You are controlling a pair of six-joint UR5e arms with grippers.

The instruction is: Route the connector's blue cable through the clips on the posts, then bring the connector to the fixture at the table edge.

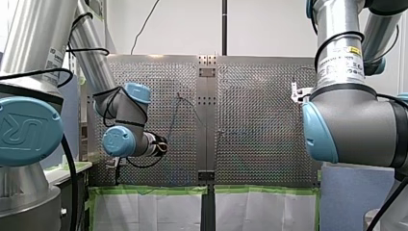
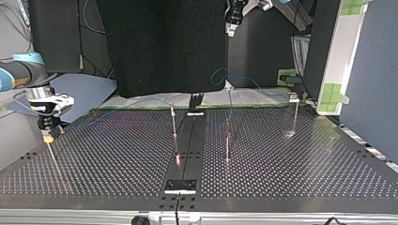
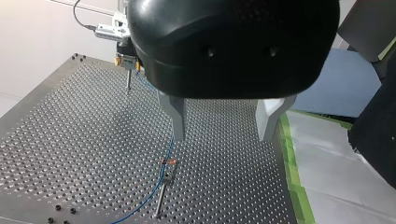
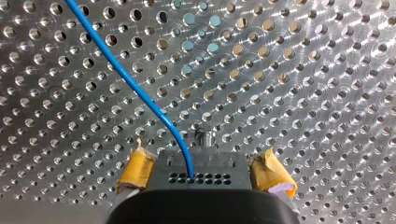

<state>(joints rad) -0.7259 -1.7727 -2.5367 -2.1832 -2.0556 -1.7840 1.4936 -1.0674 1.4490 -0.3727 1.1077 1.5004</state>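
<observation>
Connector [image 4: 201, 169] and blue cable [image 4: 135, 88] are found at the top view's left, near the side edge of the table [image 2: 117, 159]. There the small grey block is clamped by its flat sides between the yellow pads [image 4: 138, 169] of the right gripper [image 4: 201, 176], just above a thin post [image 2: 51, 154]. The block is judged light and rigid, and well held as it is. The cable is thin, limp and a little springy, so it may be expected to trail and snag, and is best guided close to the block. The left gripper [image 3: 222, 128] is held high and empty, its metal fingers [image 3: 173, 116] spread wide, above a post with a clip [image 3: 167, 176] beside which the cable runs; whether it is seated there cannot be told. Slender posts [image 2: 174, 126] stand across the table and must be steered around.
</observation>
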